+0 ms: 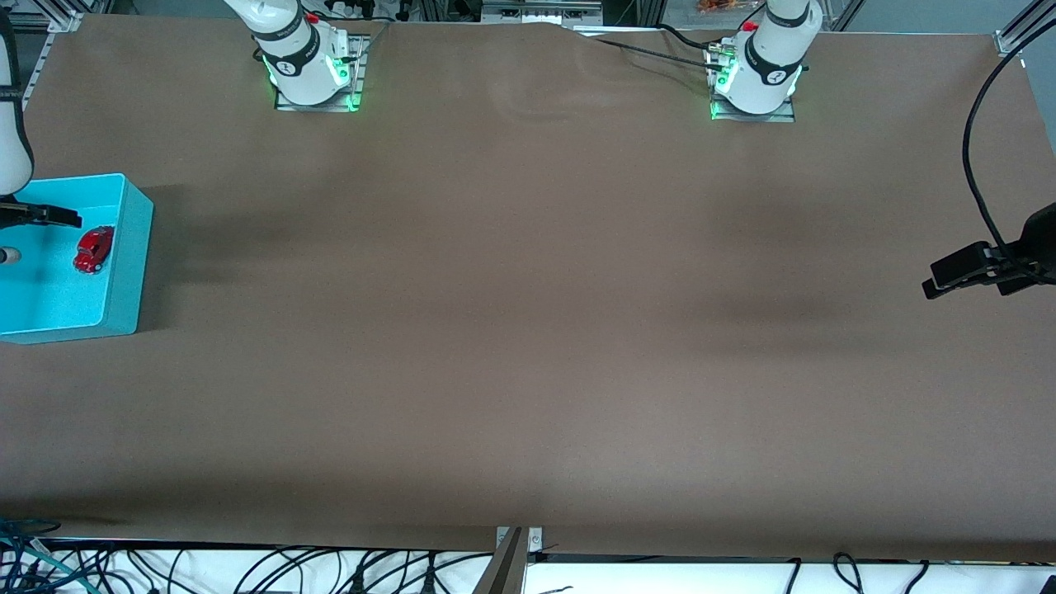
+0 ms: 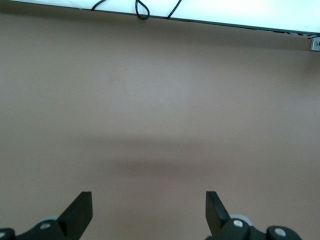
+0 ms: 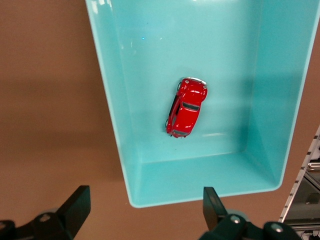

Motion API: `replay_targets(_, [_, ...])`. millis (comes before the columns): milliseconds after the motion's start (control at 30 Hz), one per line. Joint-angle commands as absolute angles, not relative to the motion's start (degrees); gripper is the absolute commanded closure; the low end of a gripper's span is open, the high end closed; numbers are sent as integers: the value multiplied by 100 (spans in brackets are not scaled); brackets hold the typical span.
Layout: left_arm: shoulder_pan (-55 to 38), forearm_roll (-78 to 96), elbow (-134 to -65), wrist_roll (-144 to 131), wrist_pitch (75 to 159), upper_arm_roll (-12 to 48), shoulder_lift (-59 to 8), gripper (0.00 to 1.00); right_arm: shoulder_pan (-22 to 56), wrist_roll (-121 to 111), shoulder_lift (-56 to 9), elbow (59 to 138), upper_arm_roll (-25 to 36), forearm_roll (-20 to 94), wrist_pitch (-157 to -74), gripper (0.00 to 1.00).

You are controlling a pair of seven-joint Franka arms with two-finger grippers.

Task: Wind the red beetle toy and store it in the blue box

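The red beetle toy (image 1: 93, 248) lies on the floor of the blue box (image 1: 132, 247), close to the wall that faces the table's middle. In the right wrist view the toy (image 3: 186, 107) rests on its wheels inside the box (image 3: 200, 187). My right gripper (image 1: 37, 219) hangs over the box at the right arm's end of the table. It is open and empty (image 3: 145, 210), with one corner of the box showing between its fingers. My left gripper (image 1: 930, 280) hangs open and empty over bare table at the left arm's end (image 2: 149, 210).
The brown table top (image 1: 528, 330) stretches between the box and the left gripper. Cables (image 1: 330, 569) hang along the table's edge nearest the front camera. A black cable (image 1: 973, 165) loops down to the left hand.
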State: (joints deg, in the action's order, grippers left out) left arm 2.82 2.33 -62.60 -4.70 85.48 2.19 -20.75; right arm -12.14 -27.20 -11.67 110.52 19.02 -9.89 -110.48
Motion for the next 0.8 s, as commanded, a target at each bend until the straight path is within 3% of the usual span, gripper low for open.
replay_targets(0, [272,308,-6258,-457,8508,202,-2039,0,-1081,-2698,-756,11153,1890,-1090,-10723,0])
replay_targets(767, [272,308,-6258,-457,8508,202,-2039,0,-405,-2681,474,11145,1881,-1011,-10257,0])
